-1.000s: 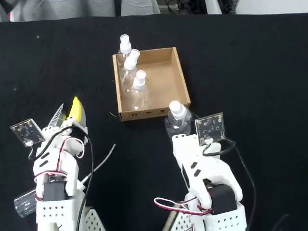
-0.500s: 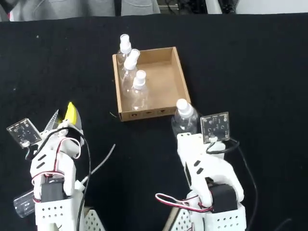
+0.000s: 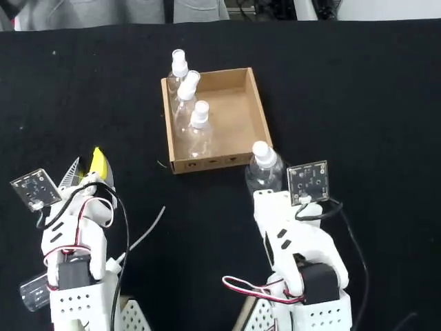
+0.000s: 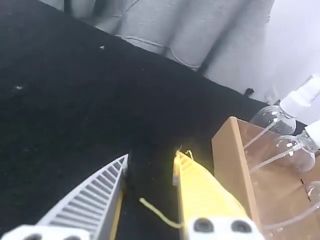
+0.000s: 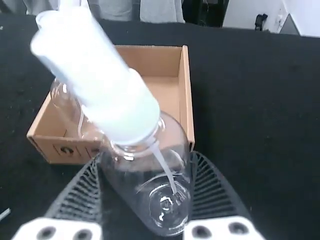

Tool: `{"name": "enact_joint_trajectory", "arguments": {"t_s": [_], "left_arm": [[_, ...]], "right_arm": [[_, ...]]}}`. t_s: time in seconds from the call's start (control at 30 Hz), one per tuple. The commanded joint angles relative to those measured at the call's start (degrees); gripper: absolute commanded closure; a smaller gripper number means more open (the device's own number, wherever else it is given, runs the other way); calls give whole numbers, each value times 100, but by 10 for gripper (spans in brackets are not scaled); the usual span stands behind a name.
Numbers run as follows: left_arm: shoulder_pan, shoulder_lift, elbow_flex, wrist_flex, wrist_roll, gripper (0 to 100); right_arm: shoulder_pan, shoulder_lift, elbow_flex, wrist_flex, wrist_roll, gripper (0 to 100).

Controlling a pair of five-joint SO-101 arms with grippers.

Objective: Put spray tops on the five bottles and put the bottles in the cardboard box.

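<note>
Pressure from the right tool, clamped on the body of a capped bottle, holds it cap uppermost just near-right of the cardboard box, probably so it can go over the wall. Three capped bottles lie along the box's left side, so the right side is free. Left tool hangs empty, fingers apart, above the near-left worktop. A last bottle lies beside that arm's base.

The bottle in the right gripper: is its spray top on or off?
On. A white spray top caps the bottle, its tube running down inside.
</note>
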State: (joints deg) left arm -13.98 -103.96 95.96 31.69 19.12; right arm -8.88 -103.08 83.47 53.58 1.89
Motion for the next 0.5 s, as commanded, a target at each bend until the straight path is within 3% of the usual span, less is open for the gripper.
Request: {"name": "enact_joint_trajectory", "arguments": {"t_s": [0.0, 0.2, 0.47], "left_arm": [[-75, -44, 145, 35, -88, 863], [-75, -44, 145, 35, -88, 863], [-31, -44, 145, 105, -97, 863]], "right_arm": [[158, -558, -92, -527, 0, 983], [132, -541, -180, -1090, 527, 986], [114, 13, -1059, -1099, 563, 986]]}}
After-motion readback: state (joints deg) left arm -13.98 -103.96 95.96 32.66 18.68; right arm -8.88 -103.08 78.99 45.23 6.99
